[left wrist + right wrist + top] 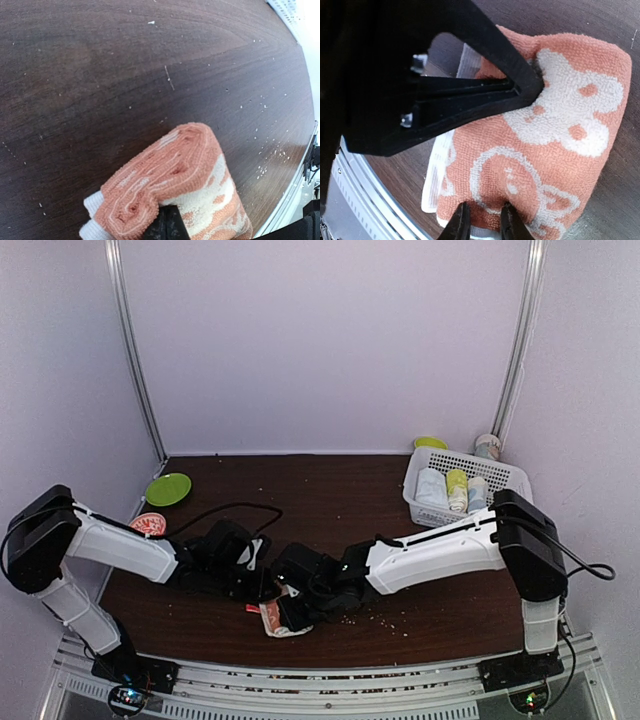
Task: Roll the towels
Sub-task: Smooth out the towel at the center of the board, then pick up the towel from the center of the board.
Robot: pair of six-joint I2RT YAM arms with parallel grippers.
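Observation:
An orange towel (274,619) with cream patterns lies near the table's front edge, partly rolled. In the left wrist view its coiled end (170,170) faces the camera. My left gripper (170,222) is shut, and its joined tips press into the side of the roll. The same gripper (522,87) shows in the right wrist view as a black wedge poking into the towel (545,150). My right gripper (484,222) has the towel's near edge between its part-open fingers. From above, both grippers (262,585) (297,610) crowd over the towel.
A white basket (500,472) at the back right holds rolled cloths: white, yellow-green and pale blue. A green plate (168,488) and a red-patterned disc (148,524) lie at the left. A cup (488,446) stands behind the basket. Crumbs dot the dark wooden table (330,490).

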